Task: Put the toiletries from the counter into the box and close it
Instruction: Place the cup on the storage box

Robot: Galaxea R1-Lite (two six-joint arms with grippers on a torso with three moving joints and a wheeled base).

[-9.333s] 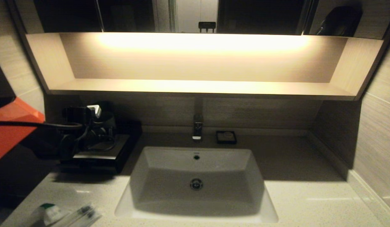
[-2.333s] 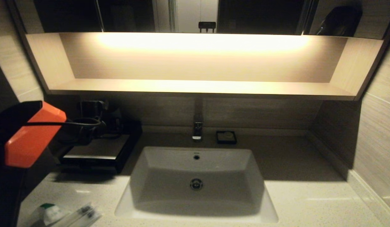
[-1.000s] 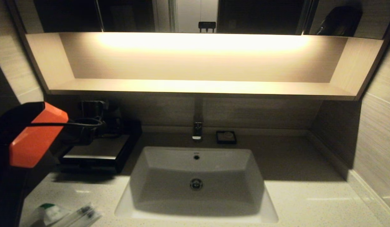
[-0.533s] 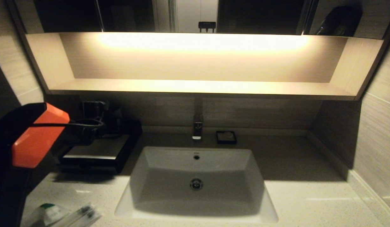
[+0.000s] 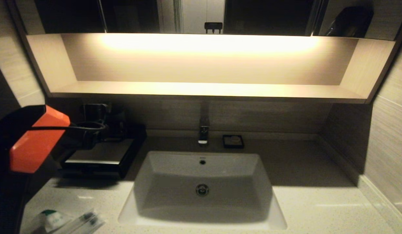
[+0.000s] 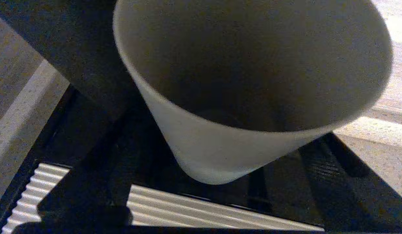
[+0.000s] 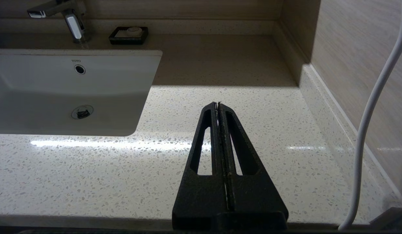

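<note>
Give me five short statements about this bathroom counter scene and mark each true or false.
1. The toiletries lie on the counter. True.
2. The right gripper is open. False: its fingers are pressed together.
3. A cup fills the left wrist view, above the box. True.
4. The sink holds a packet. False: nothing lies in it.
5. The small black dish sits left of the faucet. False: right.

box [image 5: 103, 156] left of sink [image 5: 202, 208], toiletries [image 5: 67, 222] in front

head: high, facing sink [image 5: 202, 185] | wrists: low, close | shared: sink
</note>
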